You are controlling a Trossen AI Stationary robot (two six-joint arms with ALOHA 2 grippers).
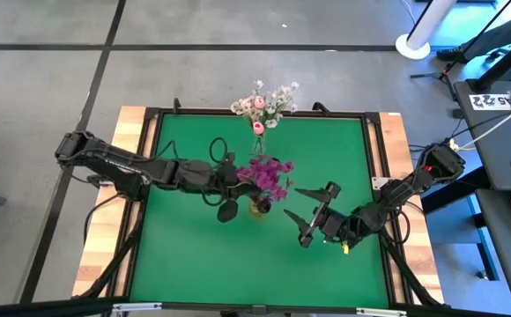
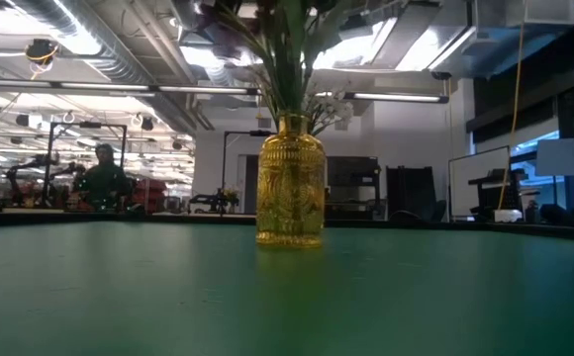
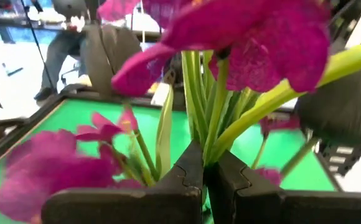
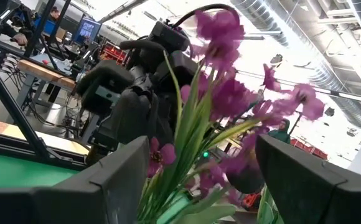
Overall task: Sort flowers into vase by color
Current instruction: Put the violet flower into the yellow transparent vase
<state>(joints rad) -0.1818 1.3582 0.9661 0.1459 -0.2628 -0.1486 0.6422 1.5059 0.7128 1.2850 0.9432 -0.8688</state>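
Left gripper shut on purple flowers

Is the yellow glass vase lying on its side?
No, the yellow vase stands upright on the green table, with green stems rising from its neck.

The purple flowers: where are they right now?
High view: the purple flowers stand in the yellow vase near the green mat's centre, between the left gripper, shut on their stems, and the open right gripper.
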